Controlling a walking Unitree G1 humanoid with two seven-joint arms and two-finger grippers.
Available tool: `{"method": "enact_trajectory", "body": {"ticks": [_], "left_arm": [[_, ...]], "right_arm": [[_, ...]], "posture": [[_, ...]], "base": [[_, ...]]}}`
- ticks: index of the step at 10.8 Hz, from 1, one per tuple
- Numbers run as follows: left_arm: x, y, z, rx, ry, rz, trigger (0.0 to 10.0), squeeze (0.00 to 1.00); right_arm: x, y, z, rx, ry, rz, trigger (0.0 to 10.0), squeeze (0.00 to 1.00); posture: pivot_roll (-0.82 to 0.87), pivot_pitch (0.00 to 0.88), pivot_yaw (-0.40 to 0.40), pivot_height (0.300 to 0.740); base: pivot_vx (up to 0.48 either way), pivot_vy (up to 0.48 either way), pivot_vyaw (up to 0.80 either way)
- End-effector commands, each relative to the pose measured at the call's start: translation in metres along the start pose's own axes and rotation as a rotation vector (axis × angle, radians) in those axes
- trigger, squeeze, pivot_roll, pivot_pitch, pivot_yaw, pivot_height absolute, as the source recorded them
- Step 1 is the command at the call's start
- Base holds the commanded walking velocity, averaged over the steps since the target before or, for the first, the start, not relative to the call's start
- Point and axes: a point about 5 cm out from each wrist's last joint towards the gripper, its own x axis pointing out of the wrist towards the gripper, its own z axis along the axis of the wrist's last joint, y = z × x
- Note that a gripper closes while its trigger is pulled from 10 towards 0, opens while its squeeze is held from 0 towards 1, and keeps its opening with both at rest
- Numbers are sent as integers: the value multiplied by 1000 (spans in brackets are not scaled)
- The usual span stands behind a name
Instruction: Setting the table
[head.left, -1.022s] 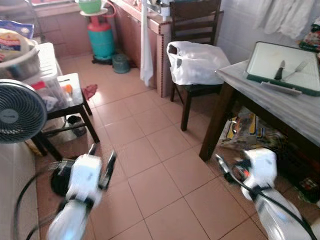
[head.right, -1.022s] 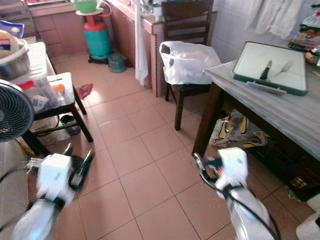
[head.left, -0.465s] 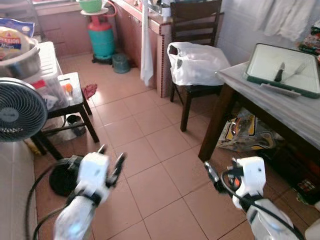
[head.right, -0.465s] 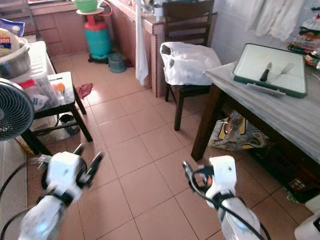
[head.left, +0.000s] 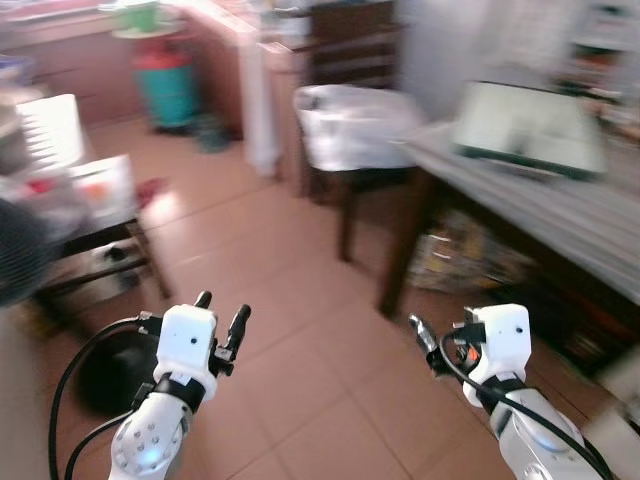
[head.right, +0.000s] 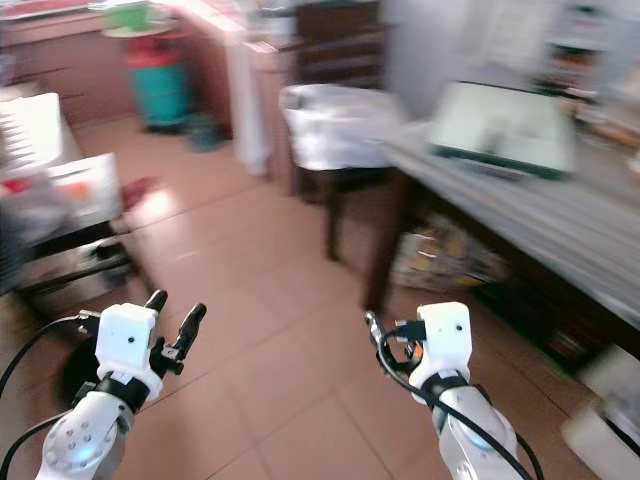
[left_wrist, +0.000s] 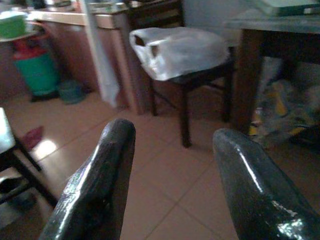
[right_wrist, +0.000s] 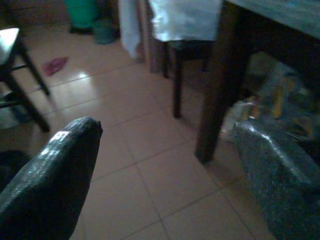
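Blur across both head views, but we can read the scene. Through the left eye we see our left end effector (head.left: 222, 312) raised over the tiled floor (head.left: 300, 380), its two black fingers parted and holding nothing. Our right end effector (head.left: 430, 350) hangs over the floor near the counter's leg (head.left: 400, 250); from here we cannot tell how far it is spread. On the counter (head.left: 560, 205) sits a green-rimmed tray (head.left: 525, 130), close to the front edge by the near corner; what lies in it is too smeared to name. Just beyond that corner stands a dark chair (head.left: 355, 110) with a white plastic bag (head.left: 355, 125) on its seat.

Through the right eye, the same layout: the gas cylinder (head.right: 155, 85) stands far back on the floor, and a low stool (head.right: 75, 215) carries blurred clutter.

Left wrist view now: both fingers (left_wrist: 95, 195) well apart with only floor between them, the bag (left_wrist: 177, 50) on the chair (left_wrist: 192, 82) straight ahead, and the counter (left_wrist: 270, 22) edge behind it.

Right wrist view: fingers (right_wrist: 50, 185) wide apart, gripping nothing, looking past the counter's leg (right_wrist: 217, 85) at dim packets (right_wrist: 272, 105) stowed under the counter.
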Motion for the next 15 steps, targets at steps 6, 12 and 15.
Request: {"method": "enact_trajectory", "body": {"ticks": [6, 12, 15], "left_arm": [[2, 4, -7, -10, 49, 20, 10000, 0], [3, 5, -12, -11, 71, 36, 10000, 0], [5, 5, -12, -11, 72, 37, 10000, 0]], "right_arm": [[6, -1, 7, 1, -3, 5, 10000, 0], [9, -2, 3, 0, 19, 9, 10000, 0], [10, -4, 3, 9, 21, -7, 10000, 0]], "posture": [[63, 36, -17, 740], [70, 30, -20, 740], [68, 33, -11, 740]], "base": [[0, 0, -756], [0, 0, -761], [0, 0, -760]]}}
